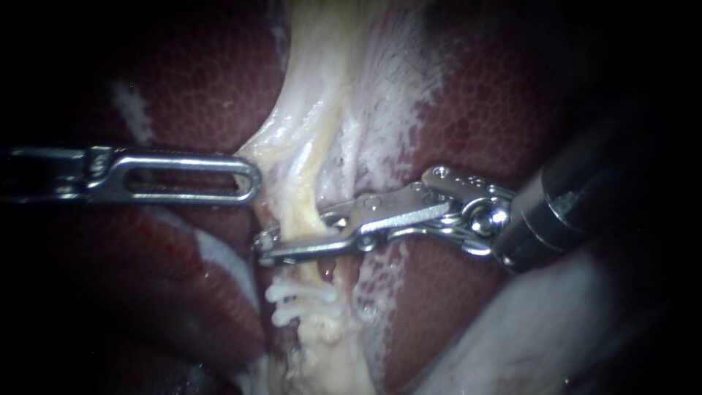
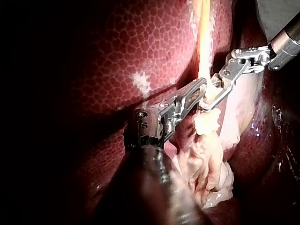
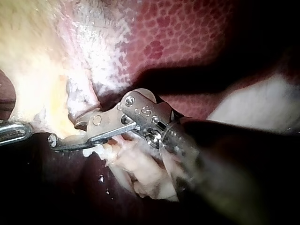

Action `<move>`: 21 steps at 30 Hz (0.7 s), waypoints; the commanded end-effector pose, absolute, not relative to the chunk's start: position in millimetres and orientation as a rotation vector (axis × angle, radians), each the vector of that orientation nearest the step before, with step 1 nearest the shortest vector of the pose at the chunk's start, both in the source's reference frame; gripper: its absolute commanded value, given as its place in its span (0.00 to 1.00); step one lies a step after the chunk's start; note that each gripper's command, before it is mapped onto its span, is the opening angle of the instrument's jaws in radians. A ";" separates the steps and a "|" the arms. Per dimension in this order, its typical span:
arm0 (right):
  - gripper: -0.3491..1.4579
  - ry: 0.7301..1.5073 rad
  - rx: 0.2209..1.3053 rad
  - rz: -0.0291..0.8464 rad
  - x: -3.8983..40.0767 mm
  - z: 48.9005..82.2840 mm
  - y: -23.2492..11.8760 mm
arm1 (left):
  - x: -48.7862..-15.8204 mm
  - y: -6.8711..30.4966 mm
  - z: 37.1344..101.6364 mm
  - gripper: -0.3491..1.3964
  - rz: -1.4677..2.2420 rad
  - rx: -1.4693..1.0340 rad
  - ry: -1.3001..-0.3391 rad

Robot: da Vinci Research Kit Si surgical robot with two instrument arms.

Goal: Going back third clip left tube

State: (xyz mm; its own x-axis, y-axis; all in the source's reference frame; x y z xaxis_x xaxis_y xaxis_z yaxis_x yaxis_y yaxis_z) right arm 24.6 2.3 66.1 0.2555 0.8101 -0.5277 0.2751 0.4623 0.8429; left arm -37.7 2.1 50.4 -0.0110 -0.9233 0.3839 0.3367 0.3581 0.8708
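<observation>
The pale left tube (image 1: 303,212) runs down the middle between lobes of the liver (image 1: 205,80). My right instrument (image 1: 292,245) comes in from the right, and its open jaws straddle the tube, one in front and one behind. Just below the jaws, two white clips (image 1: 300,296) sit across the tube. My left instrument (image 1: 248,179) comes in from the left with its slotted jaws shut on the edge of the pale tissue (image 1: 267,146) beside the tube, pulling it leftward. The left wrist view shows both instruments' tips (image 2: 206,96) meeting at the tube (image 2: 204,37).
Dark red liver surrounds the tube on both sides. White frayed tissue (image 1: 380,110) lies to the right of the tube. A pale lobe (image 1: 526,329) sits under my right instrument's shaft (image 1: 563,205). Lumpy pale tissue (image 2: 211,159) hangs below the clips.
</observation>
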 end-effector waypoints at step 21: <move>0.52 1.380 0.869 0.381 26.6 66.2 2.6 | -37.7 2.1 50.3 0.00 -1.116 0.648 -1.174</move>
State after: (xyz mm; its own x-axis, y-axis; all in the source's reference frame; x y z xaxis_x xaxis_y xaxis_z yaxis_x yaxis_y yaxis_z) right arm 26.6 2.7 66.3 0.1922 0.6908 -0.6971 0.2467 0.6535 0.7156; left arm -37.7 2.1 50.3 -0.0111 -0.9234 0.3837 0.3364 0.3579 0.8710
